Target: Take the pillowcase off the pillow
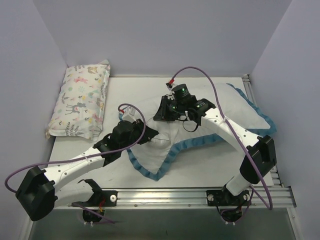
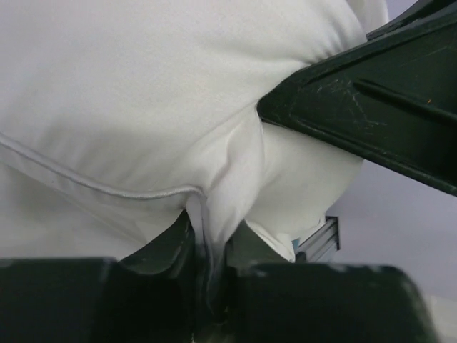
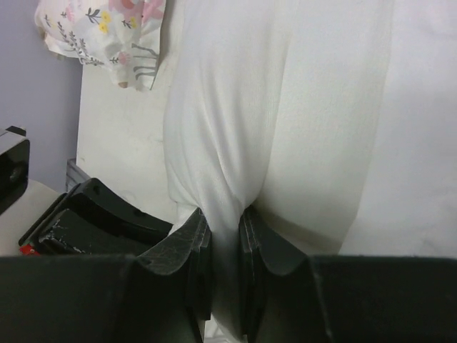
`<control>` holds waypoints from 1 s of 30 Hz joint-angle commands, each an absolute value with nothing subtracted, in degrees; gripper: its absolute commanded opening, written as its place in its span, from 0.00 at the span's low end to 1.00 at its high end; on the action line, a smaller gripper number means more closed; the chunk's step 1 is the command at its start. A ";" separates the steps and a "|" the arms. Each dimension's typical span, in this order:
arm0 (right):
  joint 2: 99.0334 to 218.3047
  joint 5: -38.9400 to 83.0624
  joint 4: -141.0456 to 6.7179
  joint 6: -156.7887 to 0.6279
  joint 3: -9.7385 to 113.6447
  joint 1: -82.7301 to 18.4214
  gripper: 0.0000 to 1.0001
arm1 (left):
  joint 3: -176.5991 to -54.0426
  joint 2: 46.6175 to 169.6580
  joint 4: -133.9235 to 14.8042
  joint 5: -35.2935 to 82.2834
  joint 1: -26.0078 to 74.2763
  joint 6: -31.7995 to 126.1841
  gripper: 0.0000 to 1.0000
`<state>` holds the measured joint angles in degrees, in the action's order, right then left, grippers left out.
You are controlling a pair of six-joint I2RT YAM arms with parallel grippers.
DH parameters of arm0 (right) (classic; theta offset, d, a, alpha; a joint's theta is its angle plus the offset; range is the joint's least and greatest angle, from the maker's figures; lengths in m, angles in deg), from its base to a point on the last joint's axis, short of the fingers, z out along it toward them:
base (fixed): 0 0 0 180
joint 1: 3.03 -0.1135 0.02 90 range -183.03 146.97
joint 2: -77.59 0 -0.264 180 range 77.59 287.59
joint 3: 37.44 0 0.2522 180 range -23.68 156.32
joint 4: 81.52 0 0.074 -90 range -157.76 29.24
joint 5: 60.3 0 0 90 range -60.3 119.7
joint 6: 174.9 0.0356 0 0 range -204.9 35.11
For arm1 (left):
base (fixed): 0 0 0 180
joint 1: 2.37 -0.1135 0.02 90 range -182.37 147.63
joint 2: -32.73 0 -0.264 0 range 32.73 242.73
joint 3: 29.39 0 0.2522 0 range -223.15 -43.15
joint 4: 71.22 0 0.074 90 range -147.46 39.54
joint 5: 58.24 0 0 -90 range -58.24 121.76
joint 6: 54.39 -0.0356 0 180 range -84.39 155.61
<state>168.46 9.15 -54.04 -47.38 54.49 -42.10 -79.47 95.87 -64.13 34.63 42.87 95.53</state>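
Observation:
The pillowcase (image 1: 240, 115) lies at centre-right with its plain white face up, and its teal-blue frill (image 1: 150, 170) runs along its near and right edges. The white pillow (image 1: 157, 137) bulges out at its left end. My left gripper (image 1: 143, 131) is shut on a piped white corner of the pillow (image 2: 143, 93), pinched between the jaws (image 2: 211, 250). My right gripper (image 1: 165, 116) sits just right of it. It is shut on a gathered fold of white pillowcase fabric (image 3: 285, 107), which passes between its jaws (image 3: 225, 236). The houndstooth face is hidden.
A smaller pastel animal-print pillow (image 1: 80, 100) lies along the left wall and also shows in the right wrist view (image 3: 107, 28). The white table (image 1: 135, 90) is walled at the back and sides. A metal rail (image 1: 200, 192) runs along the front edge.

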 commanded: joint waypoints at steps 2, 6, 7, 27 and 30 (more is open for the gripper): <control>166.53 9.13 -57.40 -48.50 58.14 -43.46 0.00 | -84.46 98.91 -69.67 28.16 41.41 93.80 0.00; 166.54 13.25 -48.62 -55.43 64.38 -43.98 0.10 | -85.51 98.30 -66.08 31.22 40.26 92.31 0.00; 165.49 16.22 -46.25 -56.50 64.99 -44.07 0.37 | -86.12 97.78 -63.63 31.32 40.35 91.87 0.00; 159.66 39.02 -40.07 -62.39 53.84 -37.05 0.53 | -84.28 88.02 -53.85 40.90 39.73 90.55 0.00; 160.04 42.26 -39.37 -62.66 52.79 -35.20 0.19 | -85.25 86.53 -50.96 43.09 39.73 89.93 0.00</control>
